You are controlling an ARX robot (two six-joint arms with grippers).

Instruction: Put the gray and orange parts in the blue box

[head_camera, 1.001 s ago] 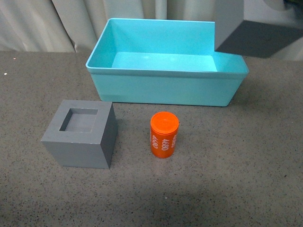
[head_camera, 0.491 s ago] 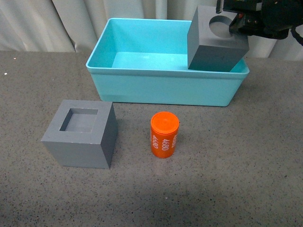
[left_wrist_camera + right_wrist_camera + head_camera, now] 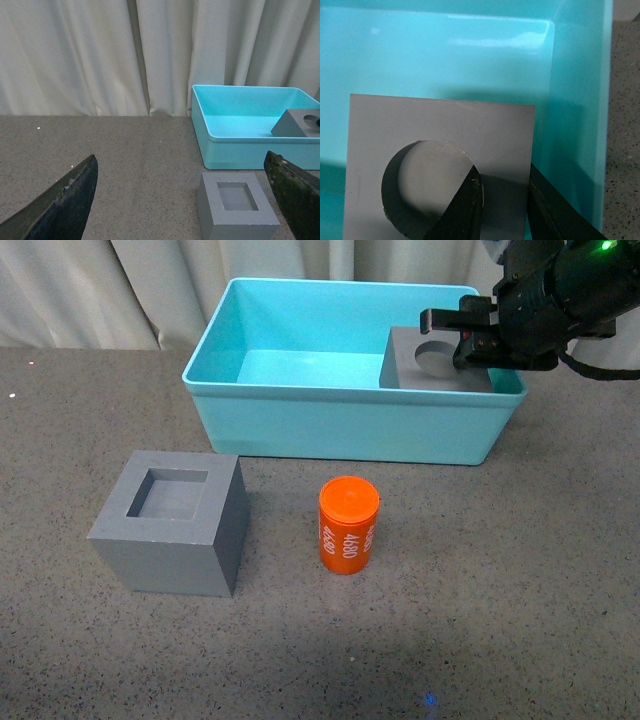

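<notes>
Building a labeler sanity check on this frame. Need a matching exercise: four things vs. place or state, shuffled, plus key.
Things
1. round-recess gray cube
2. square-recess gray cube
3. orange cylinder
4. left gripper

Places or states
A. upright on the table, in front of the blue box
B. open, holding nothing
C. inside the blue box, at its right end
D. on the table, left of the orange cylinder

Pairs: 1-C, 2-D, 3-A, 4-B
</notes>
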